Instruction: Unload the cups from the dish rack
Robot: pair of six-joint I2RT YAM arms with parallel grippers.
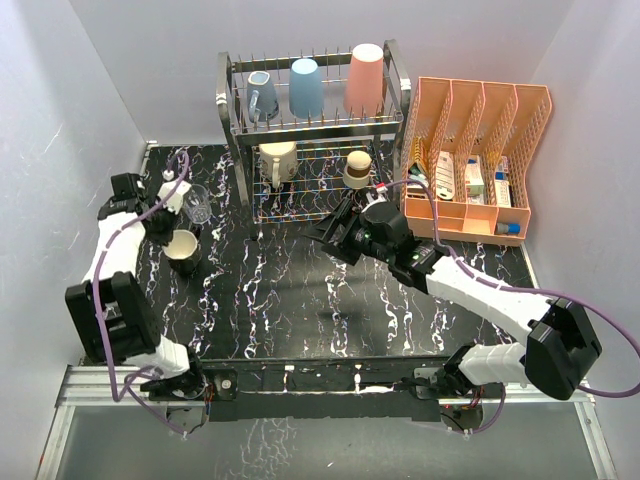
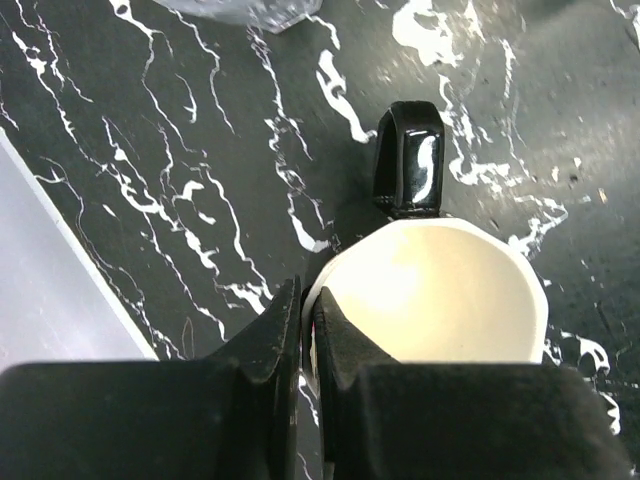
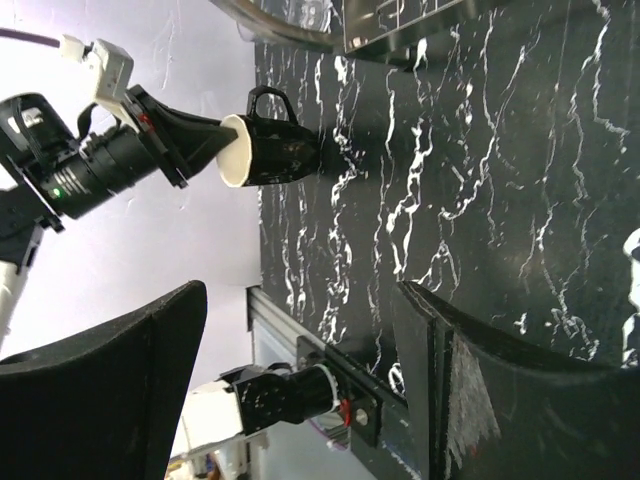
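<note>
The surface [image 1: 300, 300] is black with white marble veining, smooth, with a soft sheen under the light. The dish rack [image 1: 240, 125] is bright, polished metal wire. The dark mug [image 2: 430, 290] has a glossy glaze outside that throws highlights off its handle; its inside is smooth, matt cream. The glass [image 1: 198, 205] is clear and shiny. The pink tumbler [image 1: 366, 78] and blue tumbler [image 1: 306, 88] look like smooth, dull-finished plastic. The file organizer [image 1: 480, 120] is orange plastic with a faint gloss. The left pincer [image 2: 305, 300] is matt black. The right pincer [image 3: 300, 300] is matt black too, with one inner pad [image 3: 470, 400] scuffed grey and rough.
</note>
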